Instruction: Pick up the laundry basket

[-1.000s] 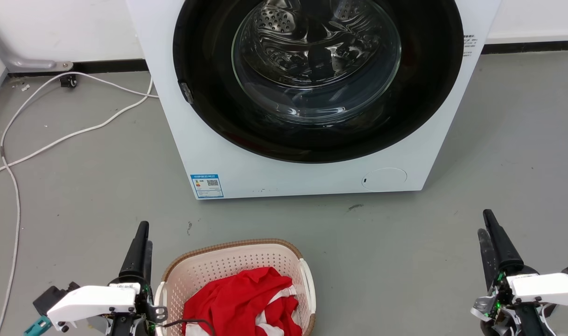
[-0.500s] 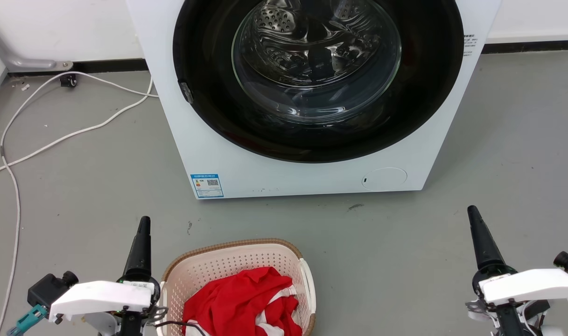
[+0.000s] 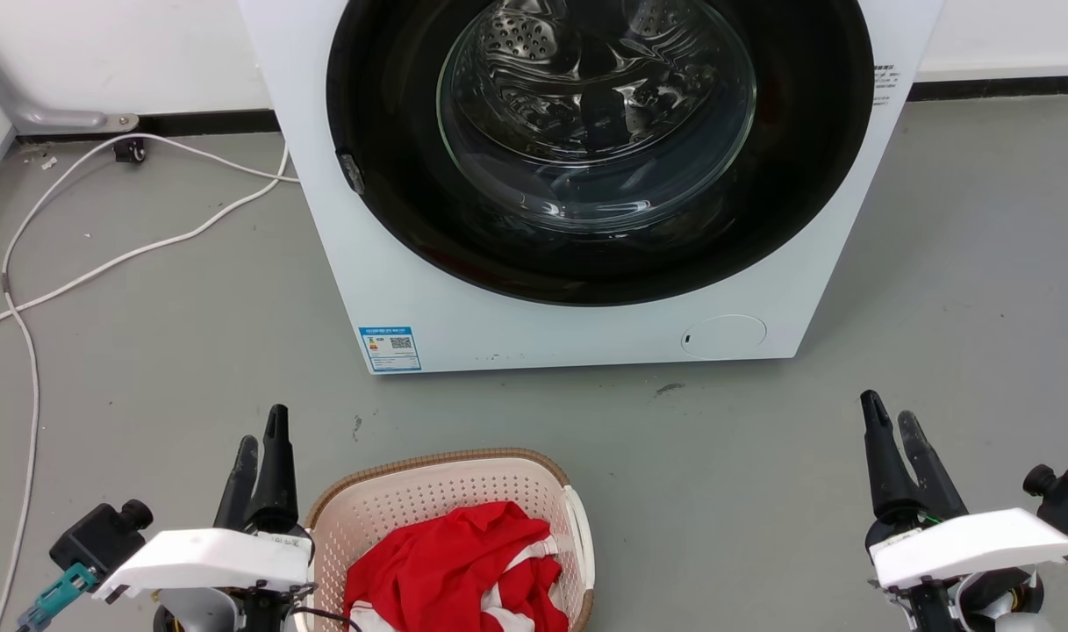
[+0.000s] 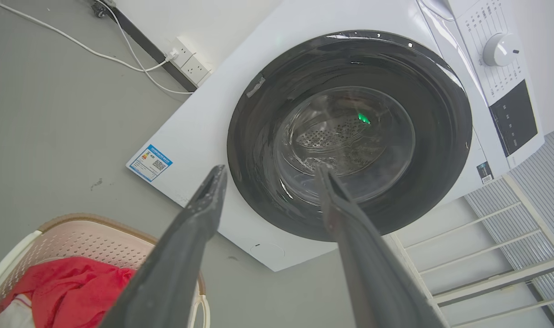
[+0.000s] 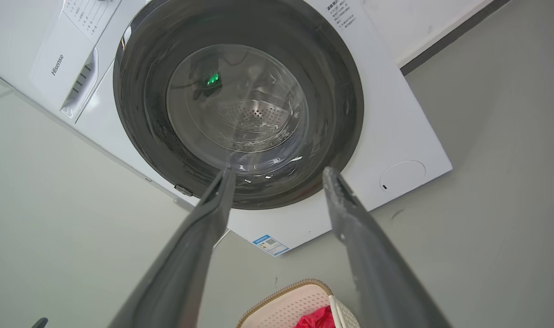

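Note:
The laundry basket (image 3: 437, 463) sits on the grey floor at the bottom centre of the head view, cream-pink with a brown rim and a white handle (image 3: 581, 527), holding a red and white cloth (image 3: 450, 562). Just left of the basket's left end, my left gripper (image 3: 261, 428) stands open, touching nothing. My right gripper (image 3: 888, 410) is open far off to the basket's right, above bare floor. In the left wrist view, the left gripper (image 4: 271, 167) points at the washer door with the basket (image 4: 76, 237) at lower left. The right gripper (image 5: 279, 170) shows likewise, with the basket (image 5: 295, 300) at the bottom edge.
A white front-loading washing machine (image 3: 463, 316) with a shut dark glass door stands just beyond the basket. White cables (image 3: 103, 254) trail over the floor at the left toward the wall. A pale slatted rack (image 4: 477, 255) stands beside the washer.
Both wrists have rolled, so each gripper now shows two spread fingers instead of one. The right gripper has drifted left. The basket has not moved.

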